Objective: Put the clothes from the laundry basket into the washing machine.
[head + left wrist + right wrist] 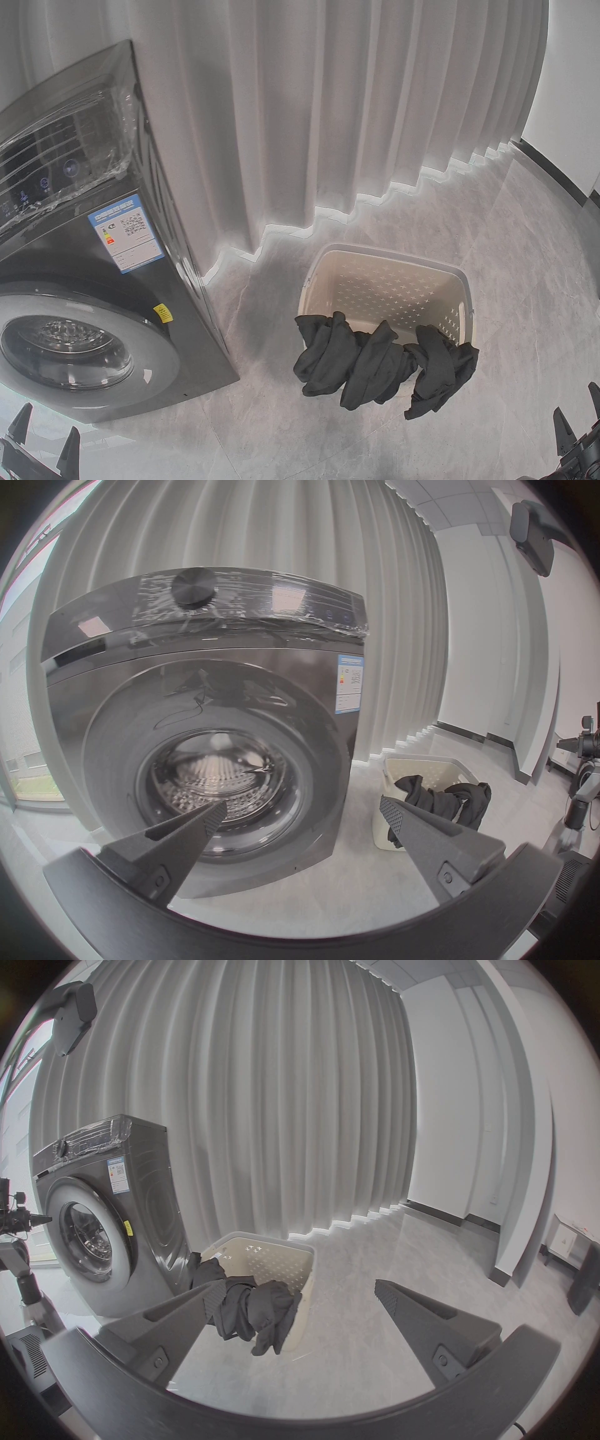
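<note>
Curtain cloth, white and pleated (pixel 325 112), hangs floor-length behind the dark grey front-loading washing machine (pixel 75 262). My left wrist faces the machine's front squarely and shows the steel drum behind its round port and a film-wrapped control strip with a knob. My head looks down into the cream perforated plastic laundry basket (pixel 387 253), which stands on the floor near the machine's side, star-shaped holes in its wall. Black crumpled clothes (pixel 369 369) drape over the basket's rim, hanging in bunched folds down its outer wall. My left claw (pixel 301 808) is before the machine's front, fingers spread apart and holding nothing. My right claw (pixel 299 1288), beyond the basket from the machine, also gapes wide.
</note>
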You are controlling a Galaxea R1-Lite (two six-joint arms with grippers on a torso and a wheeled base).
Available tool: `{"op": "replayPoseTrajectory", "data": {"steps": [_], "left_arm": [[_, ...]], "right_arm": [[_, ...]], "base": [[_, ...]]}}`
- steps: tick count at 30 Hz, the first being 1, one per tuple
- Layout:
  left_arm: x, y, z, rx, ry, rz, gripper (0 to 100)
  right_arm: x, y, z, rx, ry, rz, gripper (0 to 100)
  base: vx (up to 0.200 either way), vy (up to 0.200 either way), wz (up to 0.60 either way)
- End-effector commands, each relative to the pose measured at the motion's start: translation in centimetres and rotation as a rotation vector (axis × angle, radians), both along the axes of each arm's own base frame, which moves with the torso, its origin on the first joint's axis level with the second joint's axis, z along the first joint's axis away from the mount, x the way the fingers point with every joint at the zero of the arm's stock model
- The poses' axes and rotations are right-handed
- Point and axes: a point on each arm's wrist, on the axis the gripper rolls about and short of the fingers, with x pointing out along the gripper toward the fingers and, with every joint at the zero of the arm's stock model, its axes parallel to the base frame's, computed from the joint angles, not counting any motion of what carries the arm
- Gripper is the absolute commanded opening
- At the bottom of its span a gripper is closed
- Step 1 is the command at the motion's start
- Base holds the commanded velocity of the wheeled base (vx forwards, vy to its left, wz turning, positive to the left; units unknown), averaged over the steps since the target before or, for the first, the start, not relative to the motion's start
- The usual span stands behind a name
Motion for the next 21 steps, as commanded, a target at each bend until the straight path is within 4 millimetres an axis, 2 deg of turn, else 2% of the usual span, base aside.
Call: {"op": "replayPoseTrajectory", "data": {"steps": [1, 7, 16, 21], "left_arm": [[0.01, 0.0, -0.48, -0.001, 0.002, -0.001, 100], [0.01, 0.0, -0.48, -0.008, 0.002, 0.001, 100], [0.01, 0.0, -0.48, -0.005, 0.002, -0.001, 100], [0.01, 0.0, -0.48, -0.004, 0.002, 0.001, 100]], "right_arm": [[0.14, 0.0, -0.49, -0.002, 0.019, 0.001, 100], [0.14, 0.0, -0.49, -0.002, 0.019, 0.001, 100], [0.14, 0.0, -0.49, -0.002, 0.019, 0.0, 100], [0.14, 0.0, -0.49, -0.002, 0.019, 0.001, 100]], "base": [[0.0, 0.0, 0.0], [0.0, 0.0, 0.0], [0.2, 0.0, 0.0], [0.0, 0.0, 0.0]]}}
